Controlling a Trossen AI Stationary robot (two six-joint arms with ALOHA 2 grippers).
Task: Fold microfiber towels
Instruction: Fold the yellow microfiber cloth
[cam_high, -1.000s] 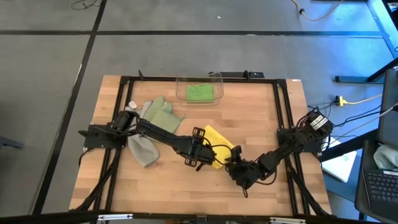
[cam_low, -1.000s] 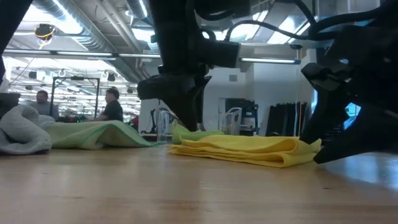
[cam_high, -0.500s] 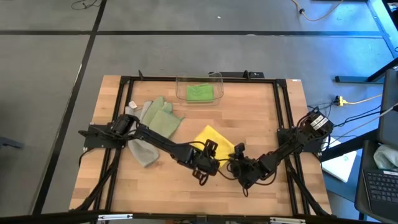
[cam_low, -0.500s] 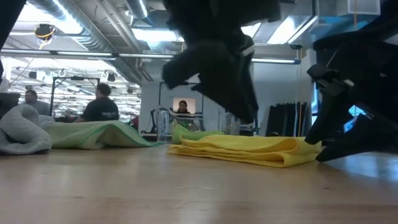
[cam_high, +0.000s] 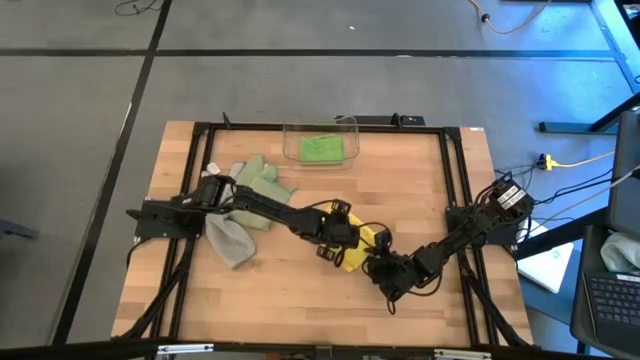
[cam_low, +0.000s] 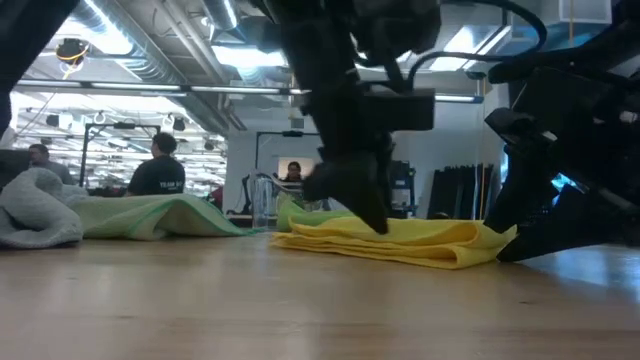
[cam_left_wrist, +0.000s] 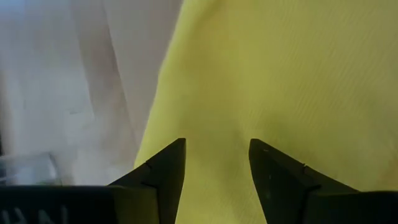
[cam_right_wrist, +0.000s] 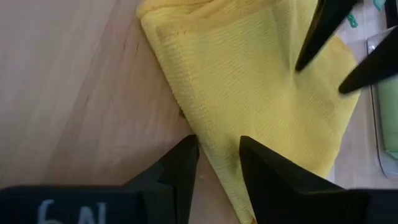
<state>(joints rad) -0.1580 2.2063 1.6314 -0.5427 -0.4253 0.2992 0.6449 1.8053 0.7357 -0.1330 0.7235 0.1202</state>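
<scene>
The yellow towel (cam_high: 358, 243) lies folded on the desk (cam_high: 420, 190), near the middle and toward the front edge. In the low view it (cam_low: 400, 240) sits flat in several layers, with a rounded fold at one end.

Left gripper (cam_high: 340, 236): positioned over the yellow towel, arm reaching across from the left side of the desk. In the left wrist view its fingers (cam_left_wrist: 163, 171) are parted with a moderate gap, pointing down at the yellow cloth (cam_left_wrist: 280, 74); nothing is held between them. In the low view the gripper (cam_low: 372, 210) tip meets the top of the towel.

Right gripper (cam_high: 385, 272): low at the towel's near corner. In the right wrist view its fingers (cam_right_wrist: 180, 168) stand slightly apart, straddling the towel's edge (cam_right_wrist: 249, 81); whether they pinch the cloth cannot be told.

Other towels: the sage towel (cam_high: 262, 185) lies spread at the left rear of the desk, the grey towel (cam_high: 230, 240) crumpled just in front of it, partly under the left arm. The bright green towel (cam_high: 321, 149) lies folded inside the clear bin (cam_high: 347, 125) at the rear centre.

Beyond the desk, the low view shows a person (cam_low: 160, 170) in the room.
</scene>
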